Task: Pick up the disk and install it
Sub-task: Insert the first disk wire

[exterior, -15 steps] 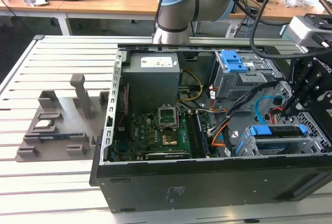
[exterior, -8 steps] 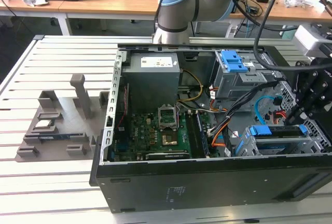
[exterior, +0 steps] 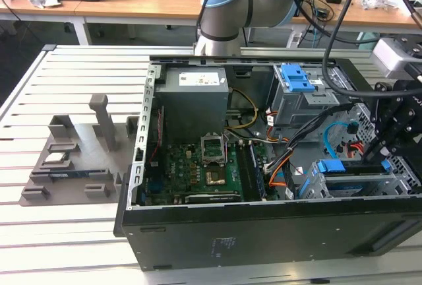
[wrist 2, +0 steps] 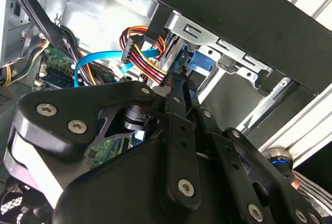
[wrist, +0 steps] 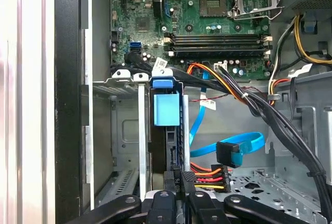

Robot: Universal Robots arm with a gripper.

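The disk (exterior: 349,168) stands on edge in the metal drive cage (exterior: 402,179) at the front corner of the open computer case, on the exterior view's right. Its bright blue frame (wrist: 166,109) sits between the cage's rails. My gripper (exterior: 381,156) hangs over the disk's near end. In the first wrist view its black fingers (wrist: 161,203) flank that end, and the gripper (wrist: 179,198) is shut on it. In the second wrist view the gripper (wrist 2: 182,90) points toward the blue frame (wrist 2: 199,63), its fingers close together.
A black connector with coloured wires (wrist: 207,177) and a blue flat cable (wrist: 233,149) lie right beside the cage. The motherboard (exterior: 198,166), grey power-supply box (exterior: 194,97) and a grey bay with a blue latch (exterior: 297,77) fill the case. A grey fixture (exterior: 72,159) sits on the slatted table.
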